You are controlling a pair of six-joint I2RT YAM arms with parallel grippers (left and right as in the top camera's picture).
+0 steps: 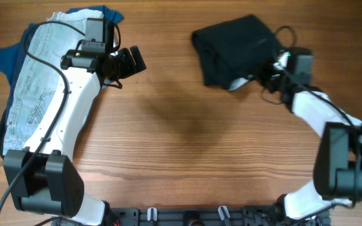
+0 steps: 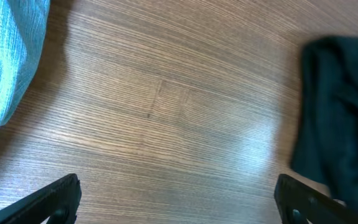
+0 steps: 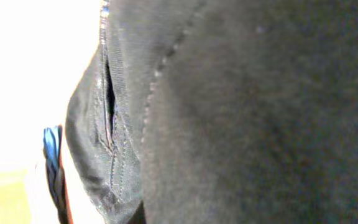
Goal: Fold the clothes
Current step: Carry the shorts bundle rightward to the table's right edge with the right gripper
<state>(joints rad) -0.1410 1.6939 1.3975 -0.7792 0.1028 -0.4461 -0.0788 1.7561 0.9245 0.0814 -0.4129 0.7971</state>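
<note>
The left gripper (image 1: 127, 69) hangs above the table (image 1: 187, 138) at the upper left. Its jaws are spread wide and hold nothing. In the left wrist view, its two fingers (image 2: 55, 199) sit in the lower corners of the frame with bare wood grain between them. The left arm lies across the light-blue denim shorts (image 1: 33, 81), which are spread lengthwise along the left edge of the table. A blue top (image 1: 5, 59) lies partly under them and shows past their left side and upper end. The black shorts (image 1: 234, 50) lie bunched in a compact dark bundle at the upper right of the table, well apart from the denim shorts. A strip of pale lining (image 1: 237, 83) shows at the lower edge of the bundle. The right gripper (image 1: 270, 74) sits against the right-hand edge of the bundle, just beside the lining, with its jaws closed. Dark cloth with a stitched seam (image 3: 107, 118) fills the right wrist view at very close range and the fingertips are hidden. The jaws therefore appear to be pinching the edge of the black shorts, but the exact point of grip cannot be made out. In the left wrist view, the black shorts (image 2: 340, 112) occupy the right margin and the denim shorts (image 2: 5, 62) the left.
</note>
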